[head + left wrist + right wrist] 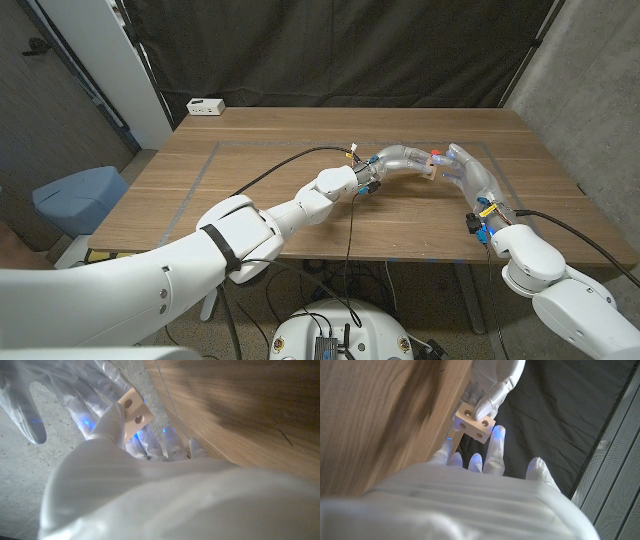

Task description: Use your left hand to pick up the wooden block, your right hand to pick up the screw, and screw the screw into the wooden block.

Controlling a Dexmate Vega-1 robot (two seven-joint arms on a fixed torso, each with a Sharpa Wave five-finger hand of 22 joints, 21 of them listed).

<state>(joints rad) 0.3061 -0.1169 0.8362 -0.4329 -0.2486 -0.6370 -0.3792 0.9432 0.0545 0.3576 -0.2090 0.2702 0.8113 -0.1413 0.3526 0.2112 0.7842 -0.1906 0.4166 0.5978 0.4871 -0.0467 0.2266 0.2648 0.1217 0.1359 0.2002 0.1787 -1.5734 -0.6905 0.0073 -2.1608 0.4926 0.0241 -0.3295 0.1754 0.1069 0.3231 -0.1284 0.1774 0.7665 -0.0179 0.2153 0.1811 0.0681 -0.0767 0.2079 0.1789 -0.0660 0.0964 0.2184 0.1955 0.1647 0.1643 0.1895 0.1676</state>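
- My left hand [400, 158] — raised above the wooden table [260, 190], fingers clamped on the wooden block [431, 168], which sits at its fingertips.
- Wooden block [134, 412] — pale, with round holes in its faces; it lies between my two hands.
- My right hand [468, 172] — fingertips [485, 410] touching the block [473, 422]; whether they pinch the screw, I cannot tell.

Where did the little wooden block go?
The wooden block is up above the table, between the two hands. The left hand pinches it in its fingers, right beside the right hand.
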